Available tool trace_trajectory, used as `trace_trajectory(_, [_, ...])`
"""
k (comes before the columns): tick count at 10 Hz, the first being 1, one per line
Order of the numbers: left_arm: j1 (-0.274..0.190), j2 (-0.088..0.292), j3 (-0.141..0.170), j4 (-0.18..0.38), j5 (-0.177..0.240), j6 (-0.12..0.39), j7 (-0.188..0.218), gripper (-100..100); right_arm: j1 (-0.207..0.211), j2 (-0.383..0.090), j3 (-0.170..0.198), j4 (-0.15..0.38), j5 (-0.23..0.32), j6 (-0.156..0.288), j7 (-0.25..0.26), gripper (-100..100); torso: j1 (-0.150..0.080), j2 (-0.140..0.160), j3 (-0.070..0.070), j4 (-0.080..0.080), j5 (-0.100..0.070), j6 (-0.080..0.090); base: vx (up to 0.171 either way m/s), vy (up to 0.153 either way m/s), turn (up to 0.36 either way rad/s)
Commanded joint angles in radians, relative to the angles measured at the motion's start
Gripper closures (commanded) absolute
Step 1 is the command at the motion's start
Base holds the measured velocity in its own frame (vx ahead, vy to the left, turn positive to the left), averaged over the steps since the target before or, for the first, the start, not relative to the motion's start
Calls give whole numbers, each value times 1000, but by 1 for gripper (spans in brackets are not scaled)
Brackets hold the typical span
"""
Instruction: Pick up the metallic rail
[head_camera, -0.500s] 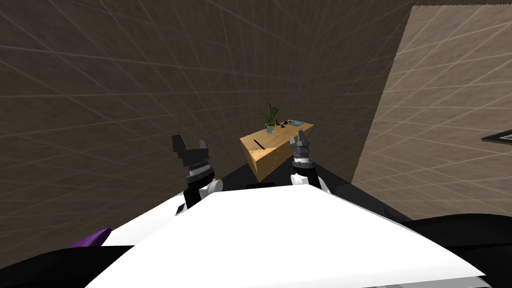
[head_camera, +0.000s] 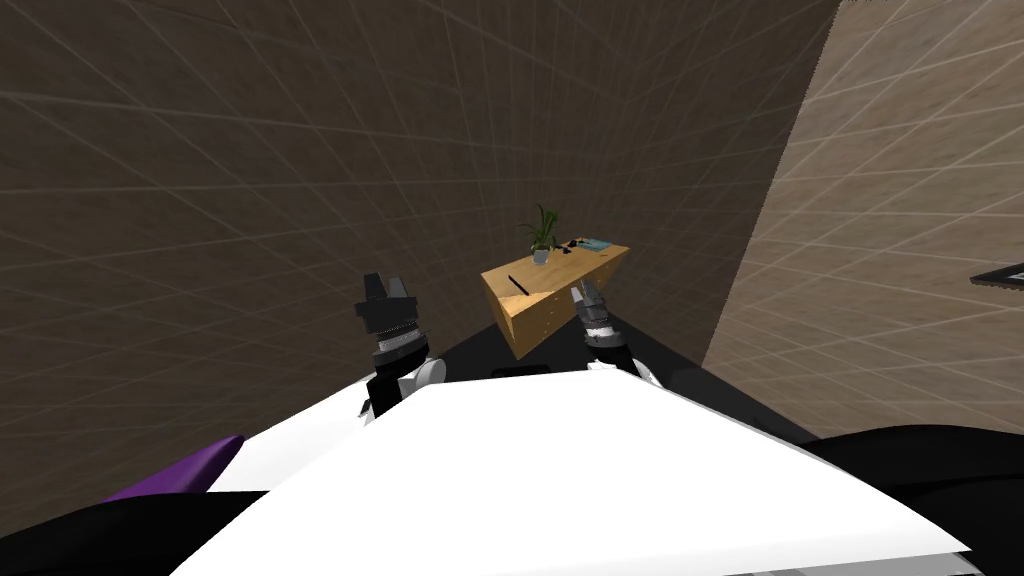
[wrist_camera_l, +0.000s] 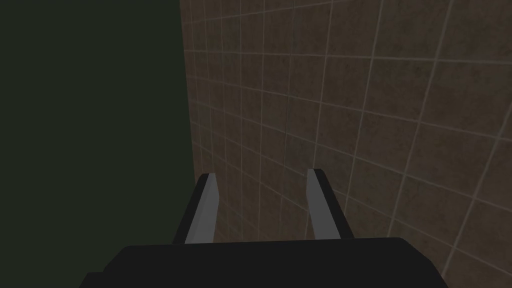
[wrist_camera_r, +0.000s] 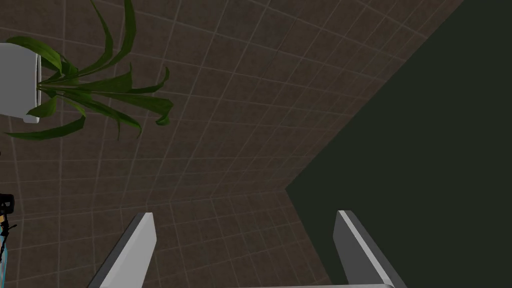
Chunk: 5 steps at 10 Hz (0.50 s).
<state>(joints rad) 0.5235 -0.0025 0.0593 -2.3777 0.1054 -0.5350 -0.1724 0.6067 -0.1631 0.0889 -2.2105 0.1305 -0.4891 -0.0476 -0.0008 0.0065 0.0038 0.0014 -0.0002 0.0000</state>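
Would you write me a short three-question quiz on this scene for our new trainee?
1. True or false: the right gripper is shut on the thin dark rail.
2. What stands on the wooden cabinet beyond the rail? A: a potted plant. B: a table lamp. C: a kettle.
3. In the head view, which is closer to the cabinet: the left gripper or the right one?

Key: 1: false, its fingers stand open with nothing between them. 2: A. 3: the right one.
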Motion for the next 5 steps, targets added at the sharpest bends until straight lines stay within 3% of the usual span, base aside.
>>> trace_trajectory(1, [0,0,0,0,0,0,0,0,47,-50,14,38,-2,-26,-4,-100,0,0,0,0,0,0,-89,9,74])
trace_trajectory(2, [0,0,0,0,0,0,0,0,74,-83,24,62,-3,-38,-4,-100,1,0,0,0,0,0,-92,18,88])
trace_trajectory(3, [0,0,0,0,0,0,0,0,74,-93,24,66,-3,-38,-4,-100,1,0,0,0,0,0,-56,15,34])
trace_trajectory(5, [0,0,0,0,0,0,0,0,129,-159,45,129,-7,-64,-4,-100,1,-2,-1,0,0,0,-55,23,103])
